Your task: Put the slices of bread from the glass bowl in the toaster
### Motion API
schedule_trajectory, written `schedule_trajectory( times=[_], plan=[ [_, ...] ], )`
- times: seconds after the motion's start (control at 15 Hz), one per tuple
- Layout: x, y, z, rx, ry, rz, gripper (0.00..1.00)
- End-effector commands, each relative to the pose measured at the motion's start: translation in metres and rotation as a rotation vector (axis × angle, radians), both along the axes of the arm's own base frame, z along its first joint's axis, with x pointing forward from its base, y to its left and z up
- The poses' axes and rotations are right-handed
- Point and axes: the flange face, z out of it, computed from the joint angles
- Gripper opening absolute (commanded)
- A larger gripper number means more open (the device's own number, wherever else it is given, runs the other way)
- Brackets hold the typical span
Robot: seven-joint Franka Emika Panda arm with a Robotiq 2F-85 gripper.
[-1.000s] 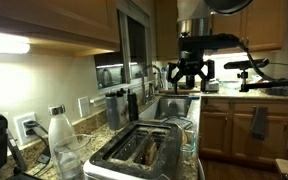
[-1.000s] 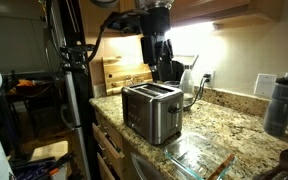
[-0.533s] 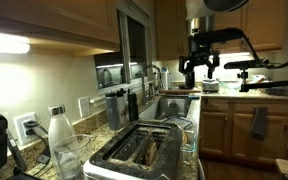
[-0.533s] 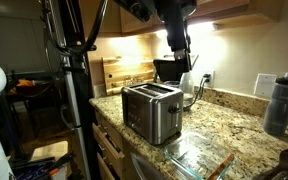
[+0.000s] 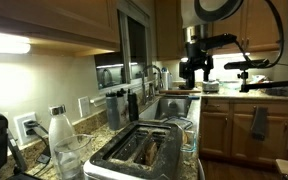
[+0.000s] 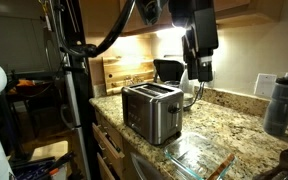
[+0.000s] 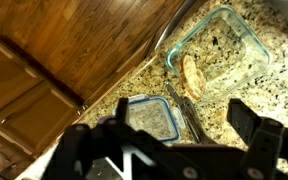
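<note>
Claw point(image 7: 172, 150) empty, jaws apart. One slice of bread point(image 7: 191, 76) lies in glass bowl point(image 7: 234, 45), upper right of wrist view.

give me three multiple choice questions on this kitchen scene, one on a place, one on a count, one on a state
1. Where is the slice of bread in the wrist view?
A) in the glass bowl
B) on a plate
C) on the floor

2. How many slots does the toaster have on top?
A) one
B) two
C) four

3. What state is the end effector in?
A) shut on bread
B) shut, empty
C) open, empty

Answers:
1 A, the slice lies inside the bowl, near its rim.
2 B, two long slots show on its top.
3 C, its fingers stand wide apart with nothing held between them.
</note>
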Motion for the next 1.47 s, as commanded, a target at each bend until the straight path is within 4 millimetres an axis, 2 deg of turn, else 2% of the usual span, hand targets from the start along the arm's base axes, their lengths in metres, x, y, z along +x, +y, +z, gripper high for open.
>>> schedule_trajectory(
  times=[0.0, 0.27, 0.53, 0.87, 1.4],
  plan=[
    [0.006, -0.024, -0.01, 0.004, 0.059, 0.081, 1.0],
    [0.01, -0.04, -0.027, 0.023, 0.106, 0.136, 1.0],
    [0.017, -0.044, -0.045, 0.049, 0.142, 0.19, 1.0],
    [0.031, -0.034, -0.07, 0.077, 0.195, 0.303, 1.0],
    [0.061, -0.022, -0.097, 0.087, 0.253, 0.444, 1.0]
  ],
)
